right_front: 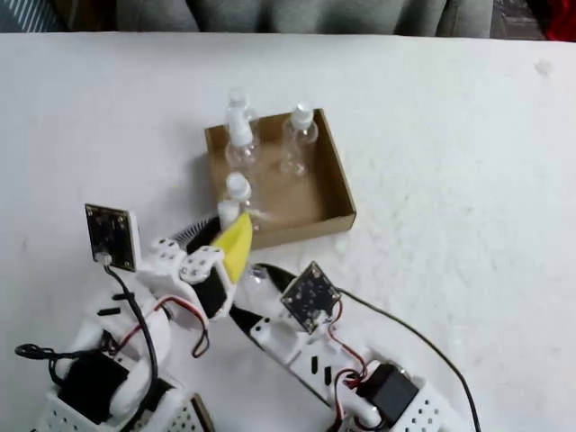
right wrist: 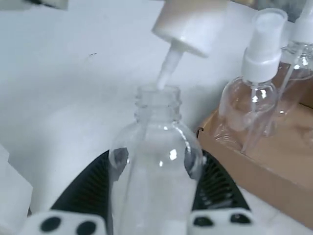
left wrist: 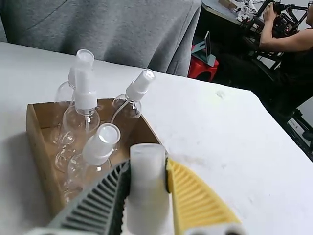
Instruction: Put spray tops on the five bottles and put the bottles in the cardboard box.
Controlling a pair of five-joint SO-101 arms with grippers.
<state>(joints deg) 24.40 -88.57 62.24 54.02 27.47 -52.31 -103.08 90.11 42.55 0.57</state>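
Note:
My left gripper is shut on a white spray top, held between its grey and yellow fingers. The same spray top hangs over a clear open-necked bottle, with its thin tube dipping into the neck. My right gripper is shut on this bottle's body, just in front of the cardboard box. In the high view the left gripper and right gripper meet at the near edge of the box. Several capped bottles stand or lean inside it.
White tabletop lies open to the right of and behind the box. Both arm bases and loose cables crowd the near edge. A grey cloth hangs past the table's far side.

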